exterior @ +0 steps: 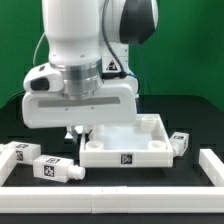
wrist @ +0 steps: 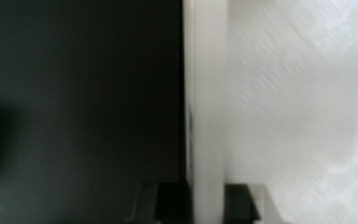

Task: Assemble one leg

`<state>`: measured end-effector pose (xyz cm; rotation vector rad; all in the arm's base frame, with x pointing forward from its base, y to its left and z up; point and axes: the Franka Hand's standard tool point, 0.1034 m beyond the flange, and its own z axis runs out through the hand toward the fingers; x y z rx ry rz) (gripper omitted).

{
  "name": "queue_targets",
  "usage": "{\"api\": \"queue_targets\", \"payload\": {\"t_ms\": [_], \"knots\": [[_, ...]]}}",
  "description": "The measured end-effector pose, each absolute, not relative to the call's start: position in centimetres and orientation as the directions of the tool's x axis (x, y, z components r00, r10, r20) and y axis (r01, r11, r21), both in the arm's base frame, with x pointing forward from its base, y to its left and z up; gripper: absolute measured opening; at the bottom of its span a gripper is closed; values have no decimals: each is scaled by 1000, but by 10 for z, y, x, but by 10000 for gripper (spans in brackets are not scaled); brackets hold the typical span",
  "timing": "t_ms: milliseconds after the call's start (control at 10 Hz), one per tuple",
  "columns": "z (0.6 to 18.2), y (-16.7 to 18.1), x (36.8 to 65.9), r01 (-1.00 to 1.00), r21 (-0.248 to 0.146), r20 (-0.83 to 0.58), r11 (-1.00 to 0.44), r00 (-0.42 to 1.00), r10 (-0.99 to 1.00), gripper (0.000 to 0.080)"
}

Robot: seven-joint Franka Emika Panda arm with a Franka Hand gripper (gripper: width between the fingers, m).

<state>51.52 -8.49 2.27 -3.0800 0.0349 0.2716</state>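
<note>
The large white tray-like panel point(exterior: 125, 156) lies in the middle of the black table. My gripper point(exterior: 79, 130) is down at the middle of its wall on the exterior view's left. In the wrist view the panel's thin upright wall point(wrist: 204, 100) runs between my two black fingertips point(wrist: 165, 203), which press on both sides of it. The gripper point(wrist: 204, 205) is shut on this wall. Two legs, small white blocks with black-and-white tags, lie at the exterior view's left point(exterior: 20, 152) point(exterior: 55, 169). Another leg point(exterior: 181, 142) lies against the panel's right side.
A white rail point(exterior: 110, 192) runs along the table's front and turns up the exterior view's right side point(exterior: 211, 166). The arm's white body point(exterior: 80, 100) hangs over the panel's left back part and hides it. A green wall stands behind.
</note>
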Motion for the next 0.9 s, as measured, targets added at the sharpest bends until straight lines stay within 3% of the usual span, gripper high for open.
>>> {"api": "queue_targets", "payload": {"t_ms": [200, 700, 900], "knots": [[11, -82, 527, -21, -37, -144, -999, 990, -15, 54], [10, -30, 548, -126, -27, -107, -992, 987, -123, 54], [10, -33, 547, -104, -29, -106, -994, 989, -100, 54]]}}
